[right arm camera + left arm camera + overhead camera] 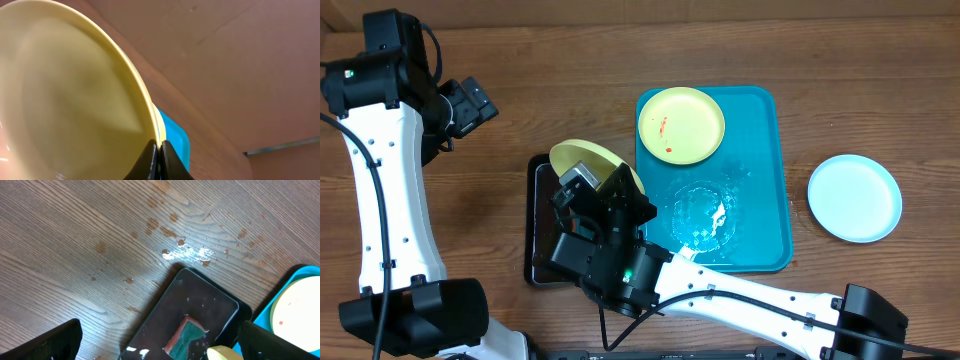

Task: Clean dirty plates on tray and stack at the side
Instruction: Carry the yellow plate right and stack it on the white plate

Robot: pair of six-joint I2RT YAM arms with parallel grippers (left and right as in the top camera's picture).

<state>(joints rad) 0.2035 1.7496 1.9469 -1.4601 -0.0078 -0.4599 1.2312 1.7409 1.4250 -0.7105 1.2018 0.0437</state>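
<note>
**Plate held by a thin rim pinch: slipping is the hazard**

One round, shallow, pale yellow-green plate [592, 160] hangs tilted above the small black rectangular tray [537, 225], at 9 o'clock from the large turquoise plastic tray [772, 175]. The right gripper [159, 157] is clamped on its edge, jaws nearly meeting across the lip. That is a narrow hold on a wide, steeply leaning dish. If the surface is wet, as the sheen on the turquoise tray suggests, the plate could pivot in the pinch or slide out onto the black tray.

The left gripper [475, 103] stands spread wide and holds nothing, at 10 o'clock from the black tray and well apart from the green-and-brown sponge [187, 335] lying in it. Any scrubbing push against the plate's face would lever on that single pinch — the likeliest cause of a drop.

A second yellow-green plate with red smears [681, 124] sits at the turquoise tray's 11 o'clock corner, near the right arm; a careless swing might clip it. A pale whitish plate [854, 197] rests on the wood at 3 o'clock.
</note>
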